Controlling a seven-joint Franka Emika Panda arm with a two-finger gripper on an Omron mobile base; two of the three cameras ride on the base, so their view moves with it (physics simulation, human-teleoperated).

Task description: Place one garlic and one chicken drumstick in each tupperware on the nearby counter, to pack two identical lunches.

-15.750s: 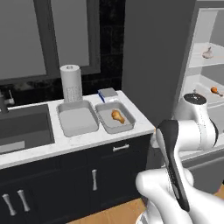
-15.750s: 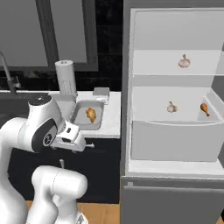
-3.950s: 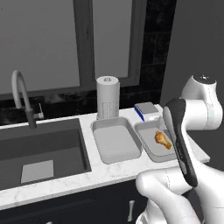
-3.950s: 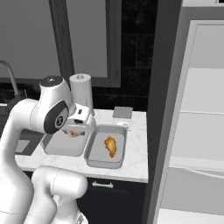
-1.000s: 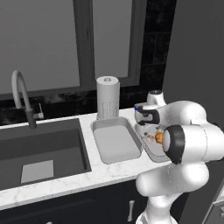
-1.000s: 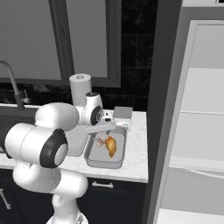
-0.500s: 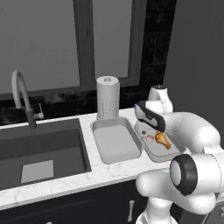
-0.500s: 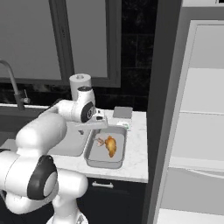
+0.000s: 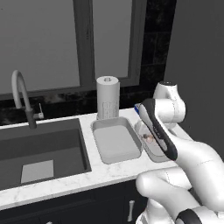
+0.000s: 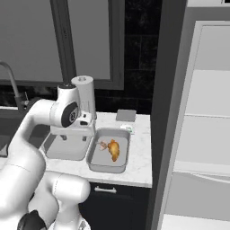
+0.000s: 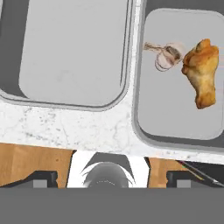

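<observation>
A: Item one, contents of the right tupperware (image 11: 144,109)?

B: One chicken drumstick (image 11: 202,72) and one garlic (image 11: 168,56) are recorded inside it, lying touching or nearly so; in the hand view the drumstick's long axis is seen running up and down the picture, thick end toward the top, narrow end toward the bottom; the garlic's stalk is pointed away from the drumstick, toward the tupperware's wall.

A: Item two, the left tupperware (image 11: 74,52)?

B: It is set just beside the first on the white marble tabletop (image 11: 83,124), a narrow strip of marble being seen between the two.

A: Item three, the pincer (image 11: 113,178)?

B: Its jaws are held wide apart, nothing between them; it is poised above the tabletop's front edge, facing down; both foods are logged well ahead of the fingertips (image 11: 43,179), off to one side.

A: Other fixtures?

B: A paper towel roll (image 9: 107,97) is stood behind the tupperwares; a dark sink (image 9: 41,151) is noted to the left.
</observation>
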